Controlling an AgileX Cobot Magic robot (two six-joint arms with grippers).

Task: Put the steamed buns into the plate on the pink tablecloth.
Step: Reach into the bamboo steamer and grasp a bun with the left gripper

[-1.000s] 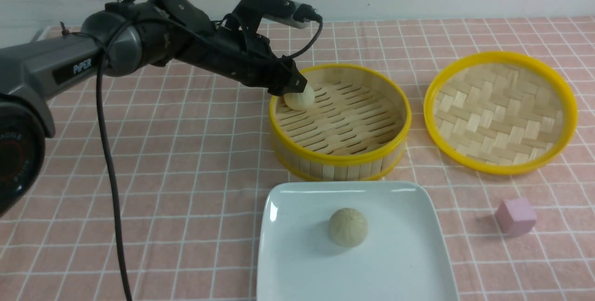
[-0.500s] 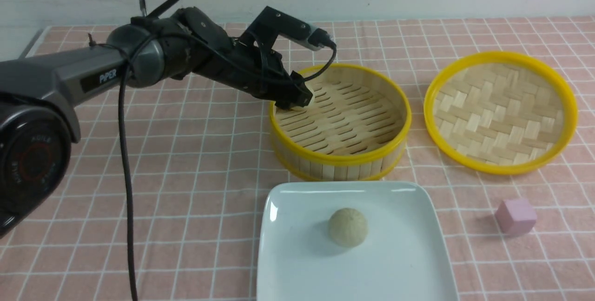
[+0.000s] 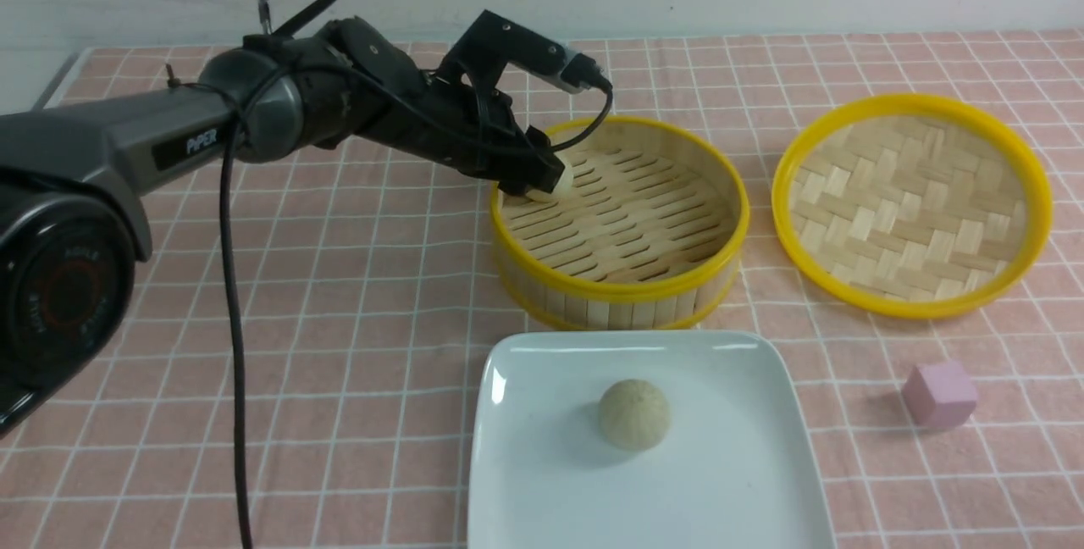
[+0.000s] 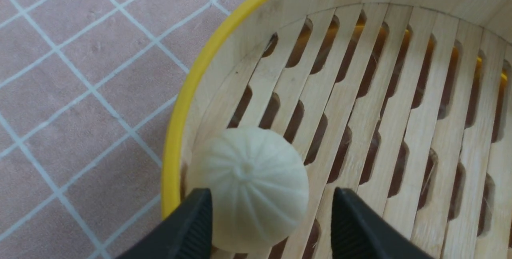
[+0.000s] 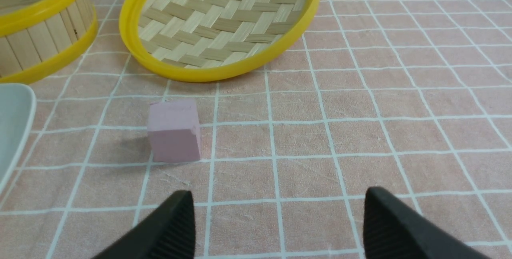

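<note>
Descending left jaws: spread, now bracketing the basket bun (image 4: 248, 183), one side touching.
Plate (image 3: 745, 464): holding first bun (image 3: 634, 414); second awaiting grip.

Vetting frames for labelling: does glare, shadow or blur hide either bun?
No. Front view: glare streaks only on the plate rim, plate bun sharp with a soft shadow; left wrist view: basket bun crisp, pleats clear; right wrist view: sharp, no bun in frame.

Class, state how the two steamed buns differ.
The steamer bun lies by the bamboo steamer's wall; the plate bun sits toward the back of the plate. The steamer bun is paler, the plate bun darker beige. The left gripper straddles the steamer bun; the plate bun lies free. Both round.
</note>
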